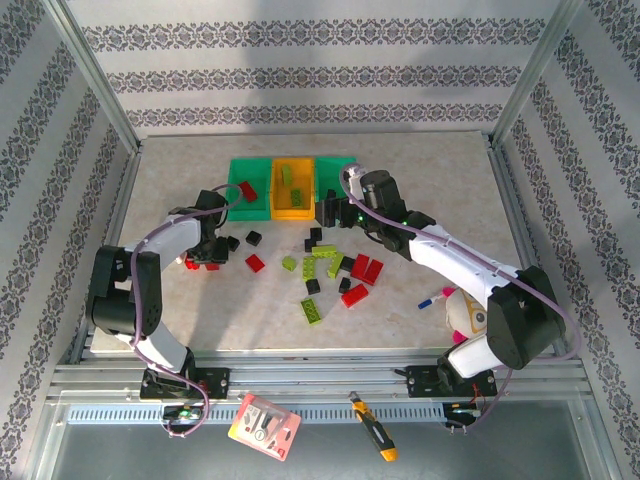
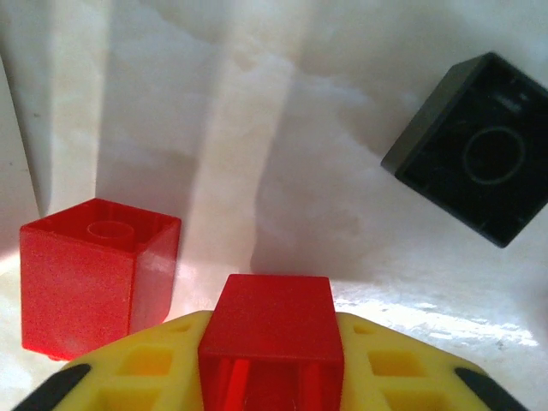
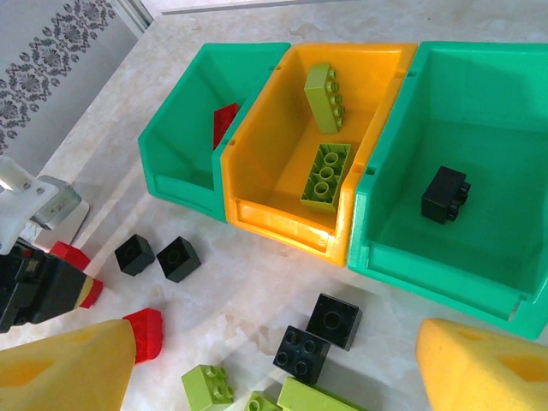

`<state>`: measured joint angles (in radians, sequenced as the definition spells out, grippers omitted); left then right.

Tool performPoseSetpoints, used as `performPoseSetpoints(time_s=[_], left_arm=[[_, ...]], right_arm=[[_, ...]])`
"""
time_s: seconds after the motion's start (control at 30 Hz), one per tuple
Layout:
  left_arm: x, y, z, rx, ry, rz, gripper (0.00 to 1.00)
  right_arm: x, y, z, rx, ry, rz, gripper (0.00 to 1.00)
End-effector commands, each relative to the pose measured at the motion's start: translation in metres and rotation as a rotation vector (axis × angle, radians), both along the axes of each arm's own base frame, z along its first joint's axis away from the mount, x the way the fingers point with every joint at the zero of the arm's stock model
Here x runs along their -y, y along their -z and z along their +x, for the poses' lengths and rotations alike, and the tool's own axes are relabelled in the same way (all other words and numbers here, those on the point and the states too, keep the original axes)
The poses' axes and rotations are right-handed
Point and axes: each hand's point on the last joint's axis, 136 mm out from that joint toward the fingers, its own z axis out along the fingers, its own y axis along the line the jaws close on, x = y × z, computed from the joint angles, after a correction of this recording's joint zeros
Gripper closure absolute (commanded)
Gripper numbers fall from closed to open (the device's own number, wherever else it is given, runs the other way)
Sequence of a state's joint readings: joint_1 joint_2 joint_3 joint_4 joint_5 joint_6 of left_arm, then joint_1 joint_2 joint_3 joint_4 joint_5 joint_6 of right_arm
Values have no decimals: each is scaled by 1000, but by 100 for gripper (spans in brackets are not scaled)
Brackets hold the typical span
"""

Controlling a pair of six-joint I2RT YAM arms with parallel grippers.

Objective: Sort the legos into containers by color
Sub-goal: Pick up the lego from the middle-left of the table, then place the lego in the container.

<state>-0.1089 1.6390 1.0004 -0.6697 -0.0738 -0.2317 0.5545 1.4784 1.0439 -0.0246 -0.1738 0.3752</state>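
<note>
My left gripper [image 2: 271, 342] is shut on a small red lego [image 2: 272, 304] just above the tabletop, at the left of the table [image 1: 204, 256]. Another red lego [image 2: 94, 274] stands left of it and a black one [image 2: 479, 158] lies ahead to the right. My right gripper [image 3: 274, 377] hangs open over loose black [image 3: 301, 353] and lime legos, in front of the containers [image 1: 293, 188]. The left green bin [image 3: 175, 137] holds a red lego [image 3: 225, 120], the orange bin [image 3: 282, 218] two lime ones [image 3: 325, 171], and the right green bin [image 3: 479, 257] a black one [image 3: 445, 194].
Loose red [image 1: 365, 268], lime [image 1: 312, 310] and black [image 1: 253, 238] legos are scattered mid-table. A blue marker [image 1: 432, 297] and a small white plush toy [image 1: 466, 314] lie by the right arm. A card [image 1: 265, 428] and a yellow-handled tool [image 1: 372, 425] rest on the front rail.
</note>
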Motion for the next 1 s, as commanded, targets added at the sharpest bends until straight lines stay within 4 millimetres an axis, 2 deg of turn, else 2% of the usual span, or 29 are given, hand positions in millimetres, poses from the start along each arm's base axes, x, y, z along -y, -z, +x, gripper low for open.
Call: performPoseSetpoints(time_s=[0.0, 0.1, 0.27, 0.43, 0.53, 0.6, 0.73, 0.83, 0.97], left_arm=[[-1, -15, -2, 6, -6, -17, 73], [5, -38, 6, 78, -13, -41, 73], [23, -83, 38, 259, 0, -84, 74], [39, -128, 90, 459, 13, -128, 75], [47, -142, 123, 524, 34, -149, 75], [51, -144, 144, 536, 36, -153, 75], [59, -131, 179, 518, 41, -164, 75], [64, -119, 198, 499, 44, -168, 75], [63, -101, 213, 461, 39, -146, 74]], right_arm=[[-8, -21, -5, 45, -34, 37, 14], [-12, -25, -11, 54, -80, 42, 12], [-19, -29, -22, 58, -144, 59, 11], [-12, -25, -23, 56, -114, 50, 10], [-8, -21, -22, 51, -97, 41, 10], [-7, -19, -23, 47, -91, 38, 10], [-2, -17, -24, 43, -75, 32, 10], [3, -13, -25, 33, -54, 18, 10], [13, -1, -26, -6, -9, -11, 9]])
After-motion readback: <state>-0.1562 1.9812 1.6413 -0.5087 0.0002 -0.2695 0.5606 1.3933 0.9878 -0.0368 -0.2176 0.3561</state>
